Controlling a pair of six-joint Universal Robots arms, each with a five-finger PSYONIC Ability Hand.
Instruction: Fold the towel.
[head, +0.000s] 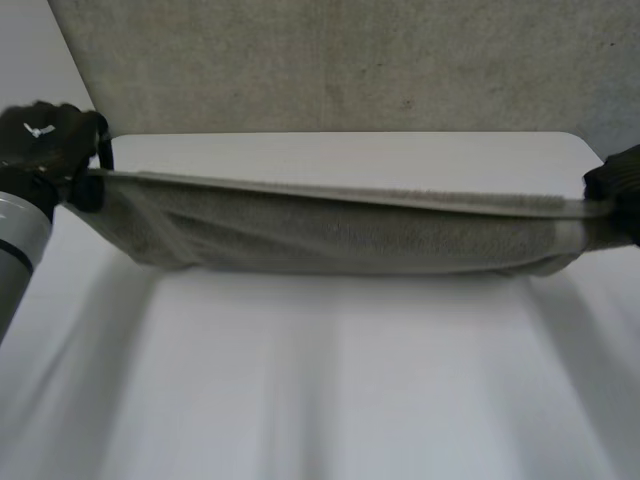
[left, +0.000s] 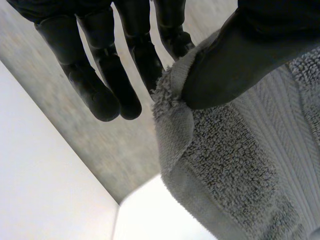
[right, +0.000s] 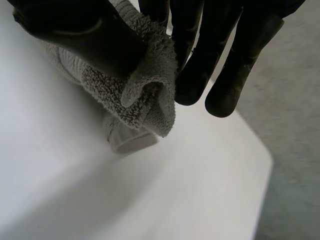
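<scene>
The grey towel (head: 340, 235) was stretched from left to right above the white table (head: 330, 400), and its middle sagged only slightly. I could not tell whether the lower fold touched the table. The left hand (head: 50, 140) pinched the left end between thumb and fingers, and the right hand (head: 618, 180) pinched the right end in the same way. The towel looked soft, thick and light, with a rough looped surface that should not slip easily. It kept no shape by itself, so I judged the corners the best places to hold.
</scene>
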